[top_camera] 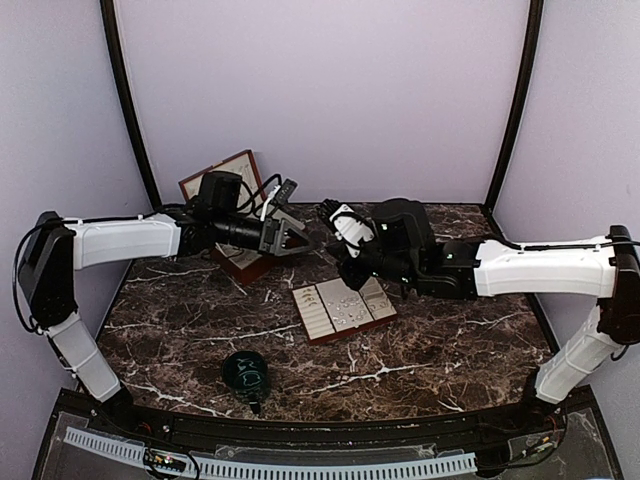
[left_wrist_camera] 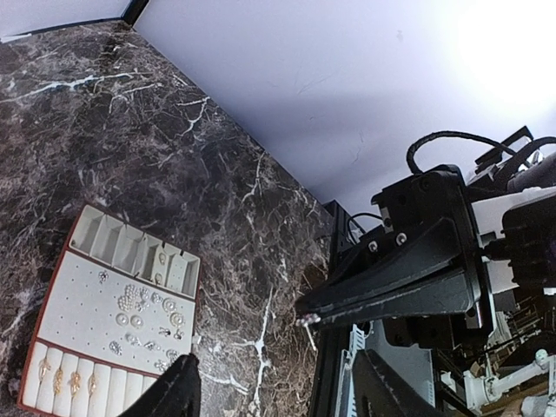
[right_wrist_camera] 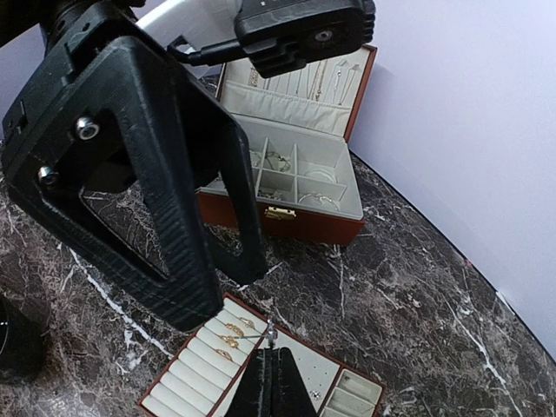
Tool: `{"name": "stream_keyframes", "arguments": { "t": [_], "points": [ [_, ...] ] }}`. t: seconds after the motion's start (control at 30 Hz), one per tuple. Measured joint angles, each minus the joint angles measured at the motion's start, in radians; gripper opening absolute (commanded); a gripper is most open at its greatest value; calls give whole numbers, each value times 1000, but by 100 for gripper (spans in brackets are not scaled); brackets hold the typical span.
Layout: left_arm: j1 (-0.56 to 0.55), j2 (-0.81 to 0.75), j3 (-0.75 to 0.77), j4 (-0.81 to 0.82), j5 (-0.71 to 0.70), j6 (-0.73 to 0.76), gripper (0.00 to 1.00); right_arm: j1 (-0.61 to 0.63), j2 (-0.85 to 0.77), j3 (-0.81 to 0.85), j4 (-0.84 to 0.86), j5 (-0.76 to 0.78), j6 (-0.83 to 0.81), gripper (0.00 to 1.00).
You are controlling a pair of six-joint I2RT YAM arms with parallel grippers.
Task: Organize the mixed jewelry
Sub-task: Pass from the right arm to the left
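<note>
Top external: jewelry [top_camera: 347, 303] on tray [top_camera: 312, 320], off tbl [top_camera: 450, 345] edges.

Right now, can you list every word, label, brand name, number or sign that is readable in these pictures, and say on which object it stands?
No text can be read in any view.
jewelry box, tray, table, left arm, right arm: no lettering or labels visible.
dark cup: pale marks, too small and blurred to tell whether they are letters.
</note>
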State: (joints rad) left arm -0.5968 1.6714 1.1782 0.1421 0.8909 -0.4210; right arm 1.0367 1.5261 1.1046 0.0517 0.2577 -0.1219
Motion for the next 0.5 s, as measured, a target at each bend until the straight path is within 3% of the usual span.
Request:
{"name": "stream_keyframes", "arguments": {
  "t": [0.1, 0.33, 0.5],
  "points": [
    [-2, 9, 15, 10, 18, -13, 45, 5, 0, 0, 2, -1, -1, 0],
    [-13, 22, 25, 18, 48, -16, 44, 5, 0, 0, 3, -3, -19, 0],
    [-17, 32, 26, 18, 60, -13, 35, 5, 0, 0, 3, -3, -28, 0]
  ]
}}
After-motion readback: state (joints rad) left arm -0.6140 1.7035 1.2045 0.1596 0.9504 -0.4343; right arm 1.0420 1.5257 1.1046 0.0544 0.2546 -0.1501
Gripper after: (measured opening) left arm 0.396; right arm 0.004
